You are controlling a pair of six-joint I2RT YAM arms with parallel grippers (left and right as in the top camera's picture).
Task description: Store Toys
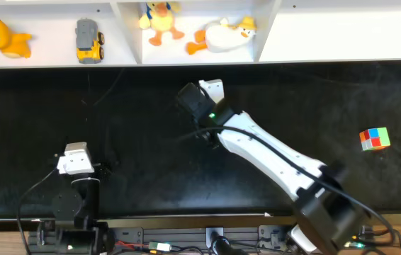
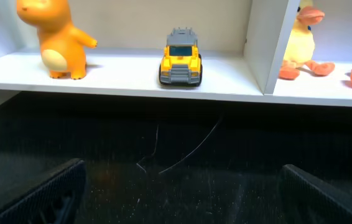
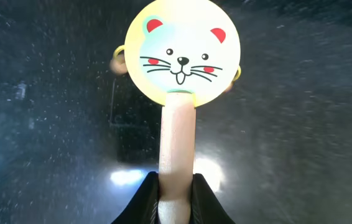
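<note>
A robotics lab bench staged as a toy-storage corner, not a home; a plain black worktop (image 1: 144,163) carries the left arm (image 1: 76,202) and the right arm (image 1: 271,152), both standing at its near edge; a mounting rail (image 1: 186,232) with cables and connectors (image 1: 159,246) runs along that edge; a bare white shelf unit (image 1: 328,28) lines the far edge, holding an orange figure (image 1: 3,37), a yellow truck (image 1: 89,41) and plush ducks (image 1: 159,20).

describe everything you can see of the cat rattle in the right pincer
The rattle has a round, pale yellow head with a yellow rim and a drawn cat face: red ears, red cheeks, black whiskers. Small yellowish knobs stick out at both sides. A plain, wood-like handle runs from the head into the right pincer, shut on its end. It is over the black table; contact is unclear.
</note>
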